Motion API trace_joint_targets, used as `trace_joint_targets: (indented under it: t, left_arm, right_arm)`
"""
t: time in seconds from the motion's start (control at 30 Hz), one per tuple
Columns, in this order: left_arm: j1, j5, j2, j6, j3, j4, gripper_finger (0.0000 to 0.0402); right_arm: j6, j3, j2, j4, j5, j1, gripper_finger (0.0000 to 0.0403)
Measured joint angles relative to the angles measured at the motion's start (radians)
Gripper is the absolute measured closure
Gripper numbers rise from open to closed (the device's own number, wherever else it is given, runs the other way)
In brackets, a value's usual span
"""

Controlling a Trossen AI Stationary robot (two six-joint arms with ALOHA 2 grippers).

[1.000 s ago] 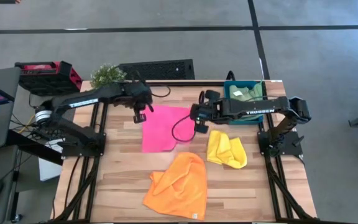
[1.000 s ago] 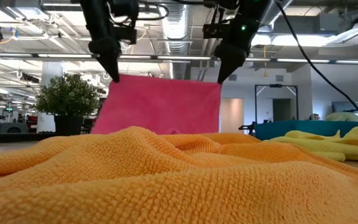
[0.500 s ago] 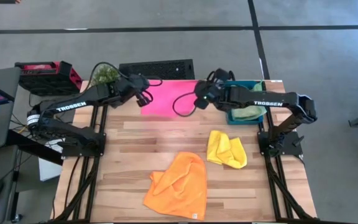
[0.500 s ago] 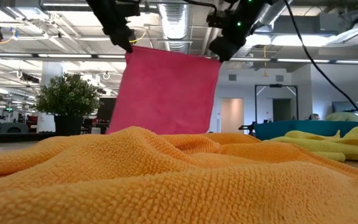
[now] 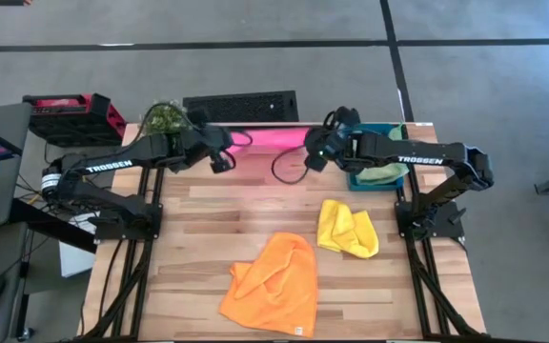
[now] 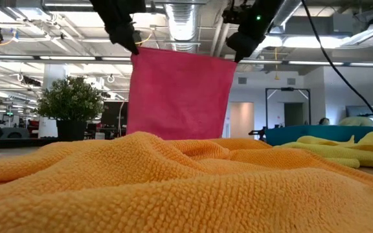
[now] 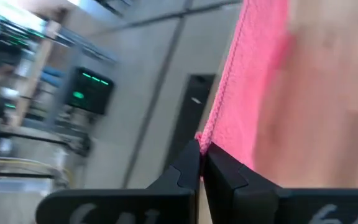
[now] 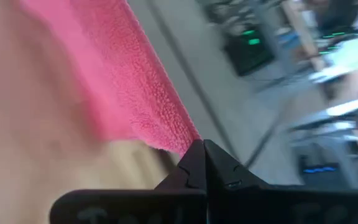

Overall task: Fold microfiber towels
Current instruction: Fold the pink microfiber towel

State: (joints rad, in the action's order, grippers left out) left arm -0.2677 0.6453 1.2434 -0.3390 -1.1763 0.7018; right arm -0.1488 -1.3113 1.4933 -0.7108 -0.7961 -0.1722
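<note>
Left gripper [image 6: 132, 46] and right gripper [image 6: 233, 54] each clench a top corner of the pink towel [image 6: 180, 94]. It hangs upright at upper centre. Orange towel [image 6: 173, 188] fills the foreground.

We find the high view evenly and fairly brightly lit, with only soft, faint shadows under the arms on the wooden table [image 5: 198, 210]; no glare registers there. In the low view, light comes from long ceiling fixtures [image 6: 63, 58] overhead, which read as bright strips. The orange towel [image 6: 173, 188] lying closest to that lens is sharp enough to show its weave in the middle ground but softens at the bottom edge. The hot pink towel [image 6: 180, 97] hangs evenly lit. Both wrist views are heavily motion-blurred: the room behind smears into streaks, and the pink cloth's far part dissolves into a pale wash.
</note>
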Motion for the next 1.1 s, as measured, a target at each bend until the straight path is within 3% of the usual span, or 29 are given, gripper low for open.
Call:
trace_joint_targets:
  t: [0.2,0.37,0.57,0.83,1.1]
  left_arm:
    - [0.073,-0.149,0.000,0.205,0.000,0.206,0.0401]
    - [0.147,-0.252,0.000,0.321,0.039,0.253,0.0401]
    - [0.238,-0.285,0.002,0.432,0.139,0.255,0.0401]
    - [0.353,-0.331,0.002,0.535,0.234,0.226,0.0401]
    - [0.440,-0.385,0.003,0.666,0.303,0.211,0.0401]
  right_arm:
    - [0.148,0.026,0.001,-0.125,0.112,0.085,0.0397]
    - [0.252,0.024,0.015,-0.197,0.223,0.171,0.0397]
    - [0.334,0.025,0.077,-0.220,0.275,0.273,0.0397]
    - [0.386,0.026,0.252,-0.193,0.314,0.358,0.0397]
    - [0.388,0.024,0.370,-0.090,0.484,0.374,0.0397]
